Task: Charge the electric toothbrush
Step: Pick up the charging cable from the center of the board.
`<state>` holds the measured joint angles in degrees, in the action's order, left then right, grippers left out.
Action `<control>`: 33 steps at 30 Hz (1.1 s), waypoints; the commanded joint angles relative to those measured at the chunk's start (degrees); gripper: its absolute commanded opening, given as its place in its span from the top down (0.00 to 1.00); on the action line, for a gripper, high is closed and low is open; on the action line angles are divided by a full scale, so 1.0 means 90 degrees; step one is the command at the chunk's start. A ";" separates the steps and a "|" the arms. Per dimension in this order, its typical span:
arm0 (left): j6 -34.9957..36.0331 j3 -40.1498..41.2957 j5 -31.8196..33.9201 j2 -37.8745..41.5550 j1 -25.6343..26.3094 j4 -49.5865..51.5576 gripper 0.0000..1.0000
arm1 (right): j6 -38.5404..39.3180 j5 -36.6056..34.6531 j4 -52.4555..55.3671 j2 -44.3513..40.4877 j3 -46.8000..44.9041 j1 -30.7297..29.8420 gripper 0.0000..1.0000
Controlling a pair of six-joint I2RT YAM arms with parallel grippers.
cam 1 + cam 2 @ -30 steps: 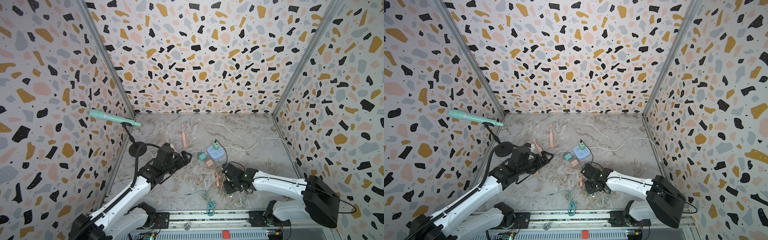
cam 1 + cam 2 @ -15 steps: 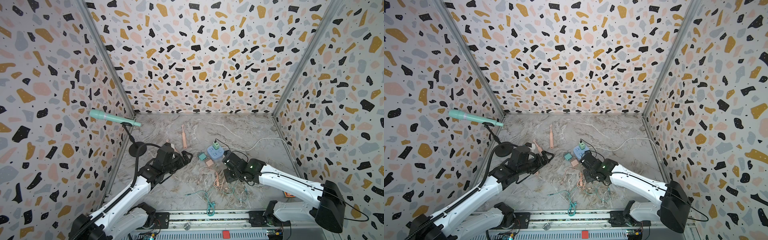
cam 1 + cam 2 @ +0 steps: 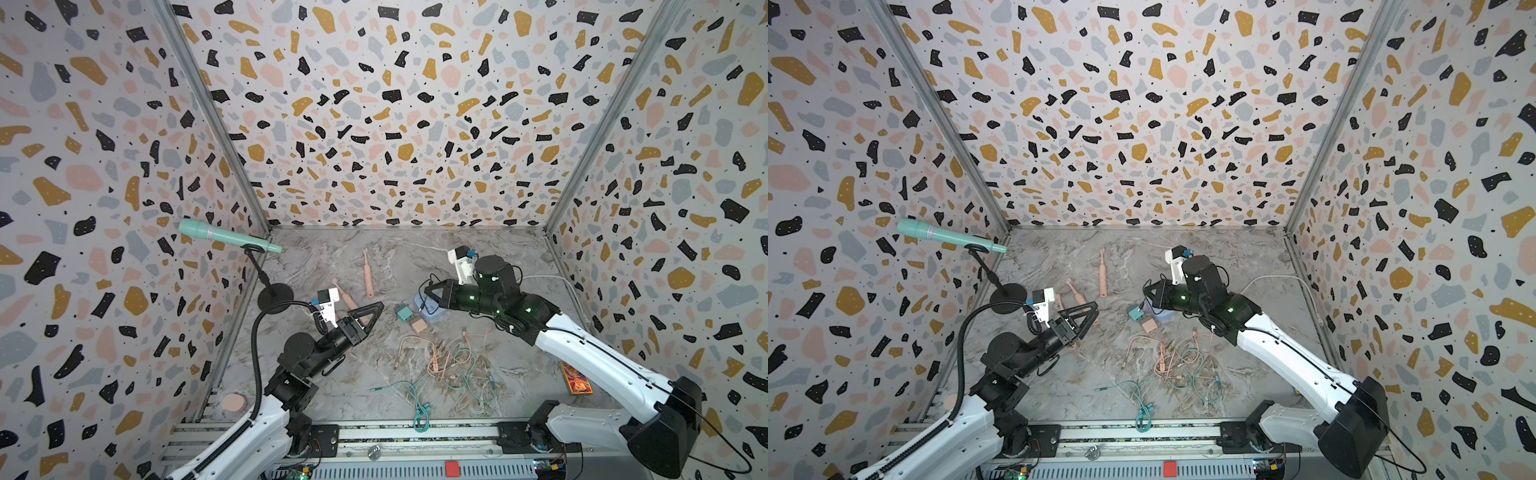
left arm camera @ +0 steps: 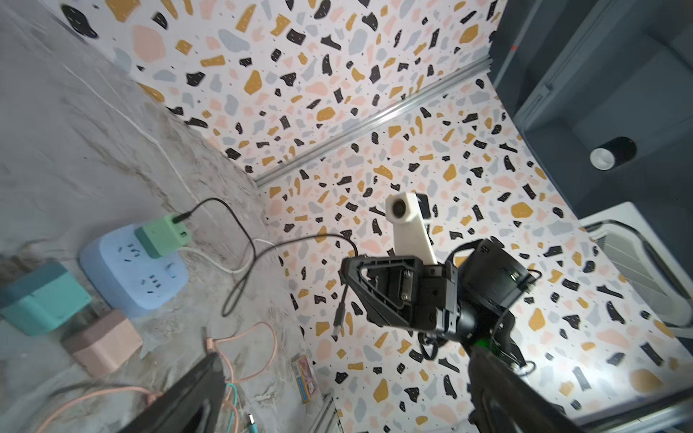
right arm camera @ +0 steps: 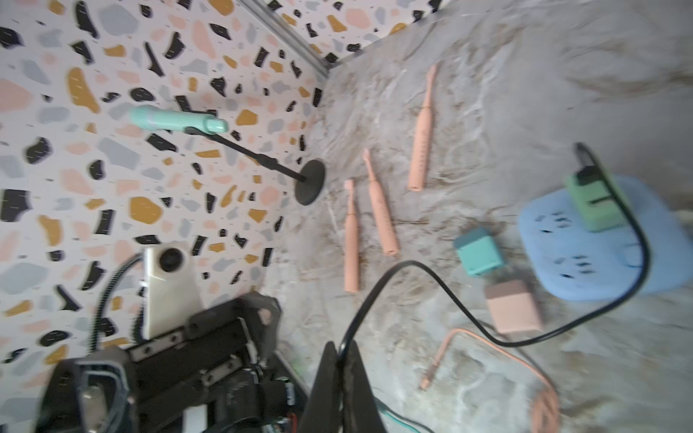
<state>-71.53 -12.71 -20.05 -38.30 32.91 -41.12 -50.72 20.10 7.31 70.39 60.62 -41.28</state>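
At the far left, a teal microphone (image 3: 224,237) rests on a black stand by the wall. Just right of it, the left hand (image 3: 371,314) hovers over the tabletop (image 3: 332,386), fingers spread wide and nothing between them. Three pink electric toothbrushes (image 5: 380,210) lie flat on the marble close together, heads pointing roughly toward the back. In both top views the left arm hides part of them.

Further right, a teal cube (image 3: 402,312) and a pink cube (image 3: 419,326) sit just beside each other, next to a blue power strip (image 4: 135,273) with a green adapter (image 4: 163,236) plugged into it. A black cable (image 5: 408,262) leaves the adapter and loops up to the right hand (image 5: 339,354). That hand is raised over the power strip and clenched on the cable near its free end, and the plug (image 4: 339,318) dangles below the fingers.

Nearer the front rail, a tangle of pink and teal cables (image 3: 451,361) sprawls on the marble. At the far right, a small orange box (image 3: 576,378) lies near the wall.
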 commanded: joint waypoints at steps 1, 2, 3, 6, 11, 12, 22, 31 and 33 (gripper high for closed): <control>-0.0385 0.0196 0.0293 -0.0052 0.0520 -0.1847 0.00 | -0.1202 0.0893 -0.1665 0.0220 -0.0136 -0.0103 1.00; -0.0325 0.0185 0.0401 -0.0082 0.0684 -0.1929 0.00 | -0.1253 0.0900 -0.1765 0.0316 -0.0099 -0.0158 1.00; -0.0258 0.0155 0.0476 -0.0122 0.0806 -0.1962 0.01 | -0.1258 0.0925 -0.1796 0.0386 -0.0031 -0.0200 1.00; -0.0028 0.0002 0.0631 -0.0311 0.1089 -0.1843 0.05 | -0.1349 0.0937 -0.1973 0.0530 0.0039 -0.0321 1.00; 0.0229 -0.0147 0.0663 -0.0584 0.1217 -0.1494 0.22 | -0.1367 0.0933 -0.1931 0.0592 0.0090 -0.0433 1.00; 0.0259 -0.0142 0.0680 -0.0606 0.1226 -0.1422 0.25 | -0.1388 0.0948 -0.1995 0.0578 0.0049 -0.0433 1.00; 0.1169 -0.0637 0.0995 -0.0311 0.1229 0.0099 0.53 | -0.1112 0.0985 -0.1472 0.0611 0.0184 -0.0596 1.00; 0.1310 -0.0707 0.0832 -0.0392 0.1229 0.0238 0.66 | -0.1086 0.0907 -0.1412 0.0608 0.0216 -0.0657 1.00; 0.1415 -0.0750 0.0858 -0.0382 0.1228 0.0505 0.66 | -0.1017 0.0869 -0.1259 0.0579 0.0307 -0.0658 1.00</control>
<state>-61.23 -17.56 -11.53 -41.93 43.75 -37.71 -61.32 28.08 -5.63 76.77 60.25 -46.96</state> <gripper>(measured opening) 0.337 0.048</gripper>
